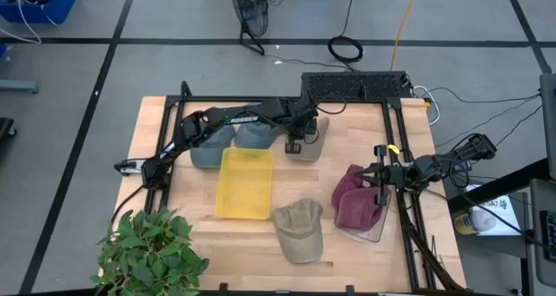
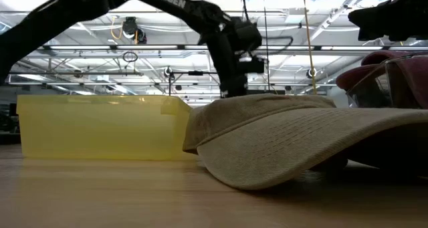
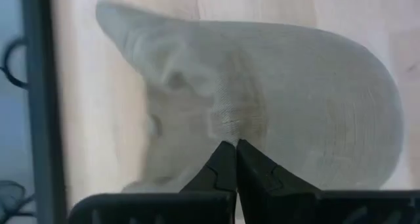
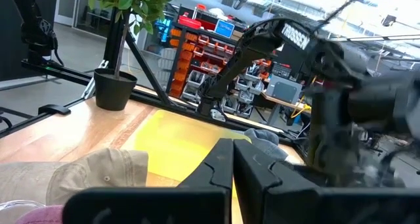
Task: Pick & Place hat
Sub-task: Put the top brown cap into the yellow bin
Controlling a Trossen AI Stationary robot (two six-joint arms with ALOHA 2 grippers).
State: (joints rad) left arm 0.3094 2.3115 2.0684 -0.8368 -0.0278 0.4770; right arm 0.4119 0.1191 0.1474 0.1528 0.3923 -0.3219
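Observation:
A pale beige hat [image 1: 313,142] lies on the table near the far edge, beside two grey-blue hats [image 1: 233,142]. My left gripper [image 3: 235,147] points down at the beige hat and is shut on its cloth; in the high view my left gripper [image 1: 298,140] is at the hat's left side. A khaki cap [image 1: 298,230] rests brim-down near the table's near edge. Maroon hats [image 1: 354,202] sit in a clear container. My right gripper [image 1: 380,176] hovers shut over the maroon hats, holding nothing; its fingers [image 4: 233,159] point level toward the table's left. My left gripper pinches the beige hat's crown cloth [image 3: 228,124] between its two fingertips, coming from above and pointing down. The cloth puckers into small wrinkles right at the tips. The hat's brim and the far side of its crown lie on the wood.
A yellow tray [image 1: 245,183] sits mid-table between the grey-blue hats and the khaki cap. A potted plant [image 1: 149,253] stands at the near left corner. A black frame rail [image 3: 39,99] runs along the table's far side, and cables trail off the right edge.

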